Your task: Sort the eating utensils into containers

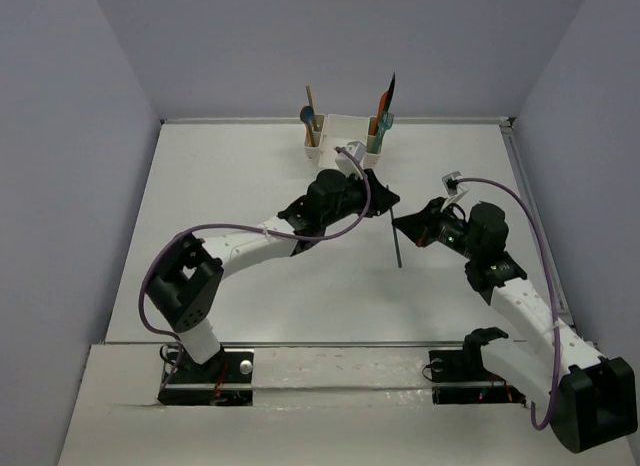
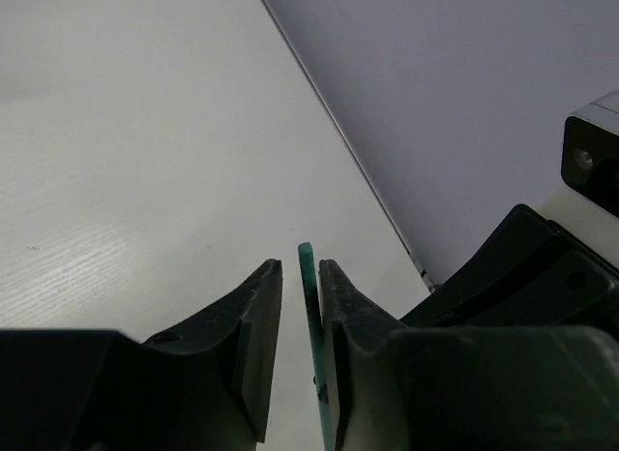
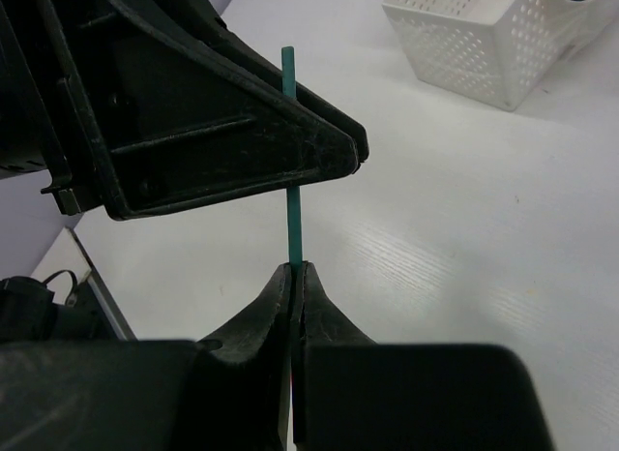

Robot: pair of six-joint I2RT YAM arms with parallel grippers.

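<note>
My right gripper point(image 3: 298, 269) is shut on the middle of a slim teal chopstick point(image 3: 289, 132). The stick runs up from it and passes between the fingers of my left gripper point(image 2: 299, 267). In the left wrist view the chopstick point(image 2: 311, 306) lies against the right finger point(image 2: 353, 315), and a gap shows between it and the left finger. From above, both grippers, left point(image 1: 385, 201) and right point(image 1: 405, 229), meet mid-table at the stick point(image 1: 397, 248). The white caddy point(image 1: 335, 121) stands at the far edge with utensils upright in its side compartments.
A blue spoon point(image 1: 308, 113) and a pale stick stand in the caddy's left compartment. Orange, dark and teal utensils point(image 1: 384, 111) stand in its right one. The perforated caddy wall point(image 3: 484, 45) shows beyond the left gripper. Grey walls close the table on three sides.
</note>
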